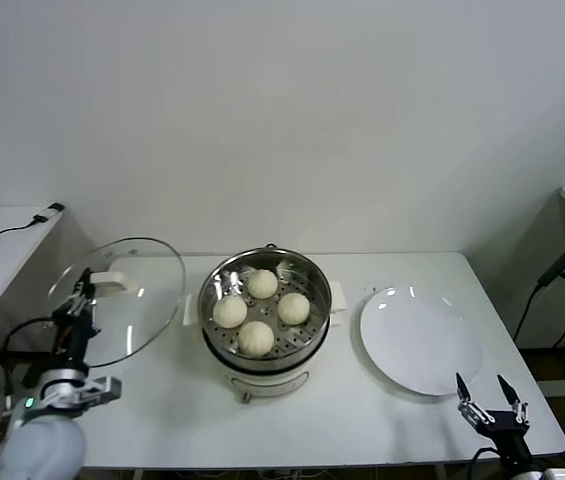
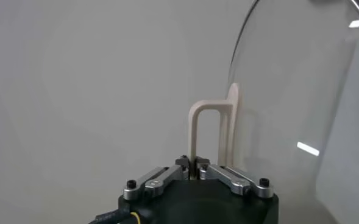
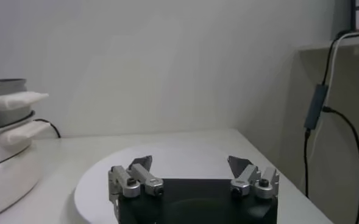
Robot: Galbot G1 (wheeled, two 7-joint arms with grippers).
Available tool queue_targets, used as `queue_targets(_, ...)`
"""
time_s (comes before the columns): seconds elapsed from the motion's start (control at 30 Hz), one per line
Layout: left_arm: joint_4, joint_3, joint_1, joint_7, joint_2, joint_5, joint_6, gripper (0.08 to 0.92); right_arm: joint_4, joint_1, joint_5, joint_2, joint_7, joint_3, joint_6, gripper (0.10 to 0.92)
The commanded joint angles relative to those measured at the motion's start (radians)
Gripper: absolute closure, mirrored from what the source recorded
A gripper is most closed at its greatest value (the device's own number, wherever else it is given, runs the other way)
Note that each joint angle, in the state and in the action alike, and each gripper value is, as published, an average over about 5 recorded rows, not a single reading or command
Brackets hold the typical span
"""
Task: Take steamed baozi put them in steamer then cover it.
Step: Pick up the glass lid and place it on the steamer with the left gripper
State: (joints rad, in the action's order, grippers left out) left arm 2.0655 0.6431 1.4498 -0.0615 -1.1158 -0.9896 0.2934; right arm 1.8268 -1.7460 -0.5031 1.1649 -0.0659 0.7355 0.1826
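Several cream-white baozi (image 1: 261, 310) lie on the perforated tray inside the shiny steamer (image 1: 314, 322), which stands on its cream base at the table's middle. To the steamer's left, my left gripper (image 1: 86, 287) is shut on the cream handle (image 2: 203, 131) of the clear glass cover (image 1: 132, 300). The cover is lifted and tilted, its rim near the steamer's left side. In the left wrist view the fingers (image 2: 219, 173) pinch the handle's thin bar and the glass (image 2: 295, 109) fills one side. My right gripper (image 1: 492, 400) stands open near the table's front right corner, holding nothing.
A flat white plate (image 1: 420, 340) lies right of the steamer; the right wrist view shows it (image 3: 100, 176) just past the open right gripper (image 3: 190, 163). A side table (image 1: 2, 245) with a cable stands at far left. Cables hang at far right (image 1: 552, 275).
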Motion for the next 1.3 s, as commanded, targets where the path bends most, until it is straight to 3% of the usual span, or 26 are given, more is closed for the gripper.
queue_targets(0.03, 0.150, -0.387, -0.170, 0.192, -0.005, -0.186, 0.330, 0.859, 0.064, -0.008, 0.076, 0.005, 0.014, -0.003, -0.054, 0.203)
queue_targets(0.3, 0.122, -0.578, -0.274, 0.366, -0.129, -0.375, 0.429, 0.859, 0.040, 0.008, 0.095, 0.018, 0.015, -0.020, -0.049, 0.203)
queue_targets(0.57, 0.045, -0.660, -0.345, 0.413, -0.194, -0.469, 0.454, 0.859, 0.041, 0.004, 0.119, 0.039, 0.017, -0.024, -0.048, 0.203)
queue_targets(1.03, -0.100, -0.733, -0.395, 0.390, -0.356, -0.583, 0.449, 0.859, 0.056, -0.039, 0.117, 0.049, 0.017, 0.019, -0.025, 0.203)
queue_targets(1.3, -0.170, -0.722, -0.390, 0.332, -0.364, -0.598, 0.387, 0.859, 0.051, -0.074, 0.109, 0.053, 0.016, 0.031, 0.006, 0.203)
